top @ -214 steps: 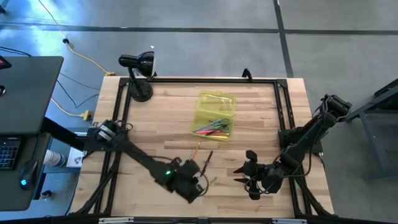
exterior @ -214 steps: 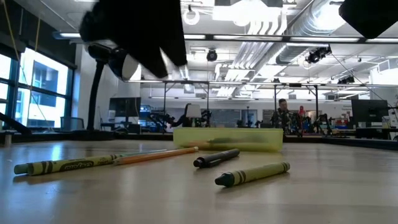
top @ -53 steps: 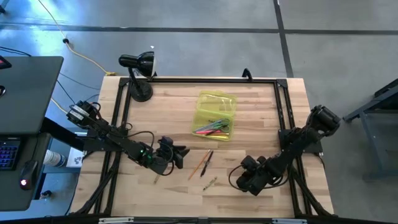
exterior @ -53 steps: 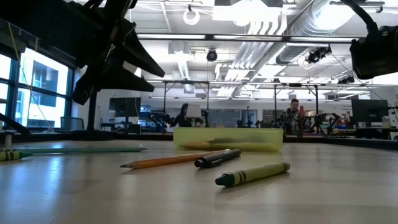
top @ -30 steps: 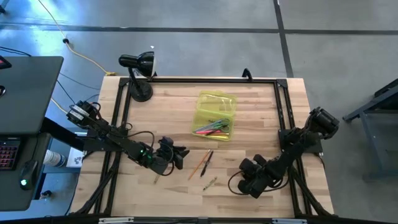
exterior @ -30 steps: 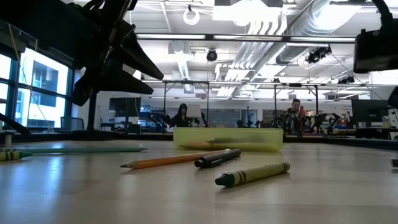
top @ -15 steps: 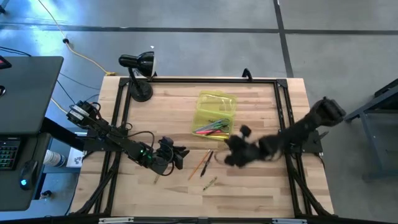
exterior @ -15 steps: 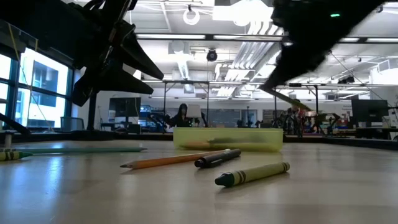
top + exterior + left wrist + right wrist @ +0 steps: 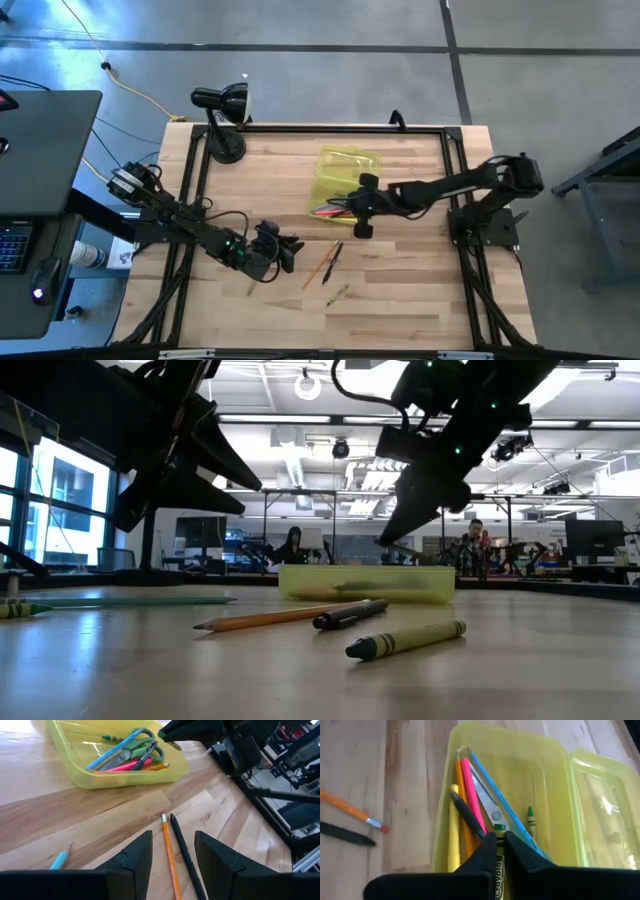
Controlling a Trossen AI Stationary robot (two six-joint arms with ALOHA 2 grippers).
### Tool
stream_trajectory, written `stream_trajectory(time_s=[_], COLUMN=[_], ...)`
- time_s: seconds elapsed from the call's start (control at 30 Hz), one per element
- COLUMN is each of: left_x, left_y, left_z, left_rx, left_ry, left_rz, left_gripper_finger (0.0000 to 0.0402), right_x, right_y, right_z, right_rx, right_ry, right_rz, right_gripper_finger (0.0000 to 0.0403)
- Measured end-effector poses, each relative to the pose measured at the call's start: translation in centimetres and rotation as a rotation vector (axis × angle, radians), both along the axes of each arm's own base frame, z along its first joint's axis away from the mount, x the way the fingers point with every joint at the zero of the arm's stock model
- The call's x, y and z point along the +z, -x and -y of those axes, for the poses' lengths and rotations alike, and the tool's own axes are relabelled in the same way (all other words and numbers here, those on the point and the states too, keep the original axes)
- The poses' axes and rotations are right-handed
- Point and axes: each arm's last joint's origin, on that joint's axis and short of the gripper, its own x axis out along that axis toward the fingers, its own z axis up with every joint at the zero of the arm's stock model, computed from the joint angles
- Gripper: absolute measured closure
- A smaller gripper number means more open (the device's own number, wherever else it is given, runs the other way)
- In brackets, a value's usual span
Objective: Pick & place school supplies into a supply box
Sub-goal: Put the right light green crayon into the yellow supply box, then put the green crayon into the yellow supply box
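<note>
Left gripper (image 9: 288, 246) hovers low over the table (image 9: 400, 300), fingers parted and holding nothing, we see. Just right of it lie a pencil (image 9: 318, 266), a black pen (image 9: 333, 259) and a crayon (image 9: 337, 295). Farther right, our right gripper (image 9: 340, 204) pinches a yellow crayon (image 9: 498, 875) above the box (image 9: 345, 183).
</note>
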Motion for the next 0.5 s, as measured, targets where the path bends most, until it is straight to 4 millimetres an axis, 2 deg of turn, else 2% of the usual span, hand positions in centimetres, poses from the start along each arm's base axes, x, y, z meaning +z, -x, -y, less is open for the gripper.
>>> stream_trajectory(time_s=[0.17,0.5], left_x=[0.0,0.0], left_y=[0.0,0.0], left_z=[0.0,0.0], left_rx=[-0.011,-0.013], left_ry=[-0.002,-0.001], left_rz=[-0.006,-0.007], left_gripper_finger=[0.0222,0.0222], right_x=[-0.1,-0.1], right_y=[-0.4,-0.4], right_z=[0.8,1.6], right_rx=[-0.013,0.010], right_ry=[0.001,-0.019], right_rz=[0.026,0.028], right_gripper_finger=[0.0379,0.0302])
